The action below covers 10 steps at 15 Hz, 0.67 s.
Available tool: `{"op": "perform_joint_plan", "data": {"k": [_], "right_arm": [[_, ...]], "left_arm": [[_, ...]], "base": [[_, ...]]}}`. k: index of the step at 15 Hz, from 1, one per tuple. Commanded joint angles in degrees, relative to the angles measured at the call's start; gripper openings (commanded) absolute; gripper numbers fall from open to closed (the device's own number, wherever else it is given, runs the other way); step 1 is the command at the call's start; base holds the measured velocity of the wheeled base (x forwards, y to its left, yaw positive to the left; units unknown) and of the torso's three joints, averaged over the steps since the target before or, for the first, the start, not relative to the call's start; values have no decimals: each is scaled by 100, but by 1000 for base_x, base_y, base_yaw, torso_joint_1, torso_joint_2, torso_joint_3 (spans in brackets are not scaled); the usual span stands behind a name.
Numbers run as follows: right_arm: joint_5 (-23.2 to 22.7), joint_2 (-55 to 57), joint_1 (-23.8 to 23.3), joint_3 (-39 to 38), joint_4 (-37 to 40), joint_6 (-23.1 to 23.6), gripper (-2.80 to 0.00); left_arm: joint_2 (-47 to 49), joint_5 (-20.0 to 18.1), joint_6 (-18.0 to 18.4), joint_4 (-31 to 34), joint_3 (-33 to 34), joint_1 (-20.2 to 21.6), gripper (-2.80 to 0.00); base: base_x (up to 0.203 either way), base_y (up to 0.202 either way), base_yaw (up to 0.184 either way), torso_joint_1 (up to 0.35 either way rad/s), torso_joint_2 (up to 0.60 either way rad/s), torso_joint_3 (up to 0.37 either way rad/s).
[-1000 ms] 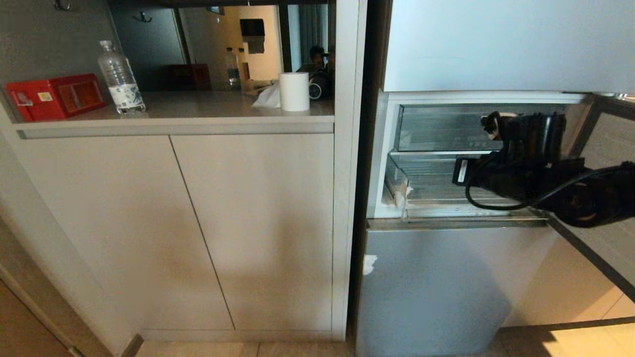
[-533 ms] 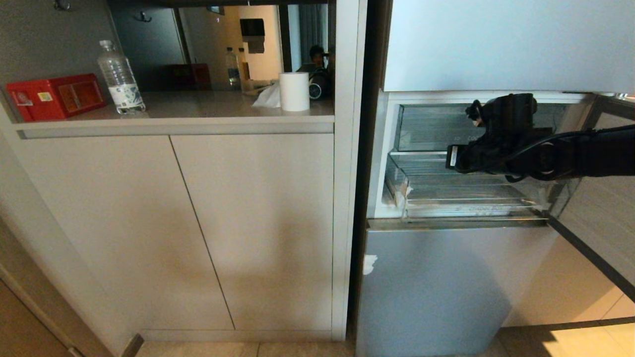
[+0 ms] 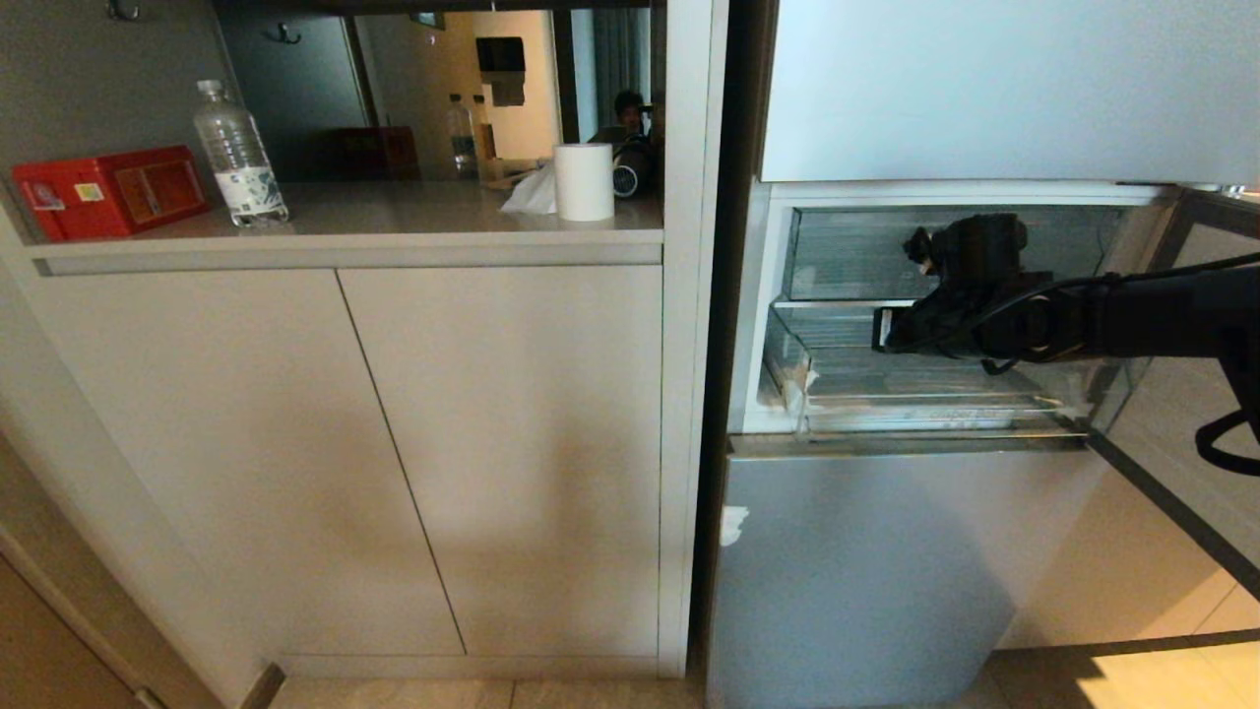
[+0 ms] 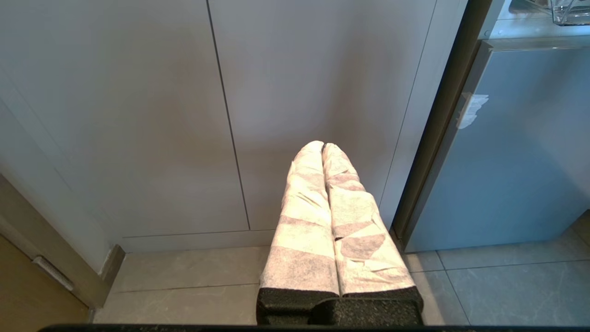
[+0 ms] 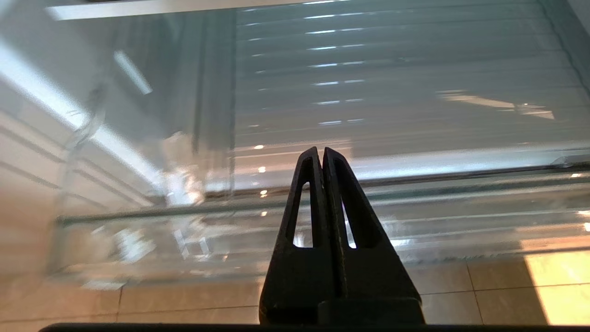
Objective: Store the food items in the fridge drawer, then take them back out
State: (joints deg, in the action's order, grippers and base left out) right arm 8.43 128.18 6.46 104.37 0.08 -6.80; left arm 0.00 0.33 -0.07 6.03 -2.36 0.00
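Your right pincer (image 5: 321, 154) is pressed closed, empty, just above the drawer (image 5: 322, 203); left pincer (image 4: 322, 147) closed, parked low.

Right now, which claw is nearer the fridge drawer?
Right. The right claw hangs shut just above the fridge drawer; the left claw is down by the cabinet doors.
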Motion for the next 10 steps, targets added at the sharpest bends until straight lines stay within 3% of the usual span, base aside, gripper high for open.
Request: {"op": "perform_joint_plan", "data": {"k": [1,5,10], "right_arm": [[1,187,-60,127,23,3,-280],[-92,350,-148,733,764,9,-280],[-188,85,-221,657,1546,75,-280]], "left_arm": [[0,2,-1,3,-1,0,-280],[2,2,-1,3,-1,0,-280],[0,2,-1,3,-1,0,-280]], "base": [[0,0,0,0,0,0],[0,0,0,0,0,0],[0,0,0,0,0,0]]}}
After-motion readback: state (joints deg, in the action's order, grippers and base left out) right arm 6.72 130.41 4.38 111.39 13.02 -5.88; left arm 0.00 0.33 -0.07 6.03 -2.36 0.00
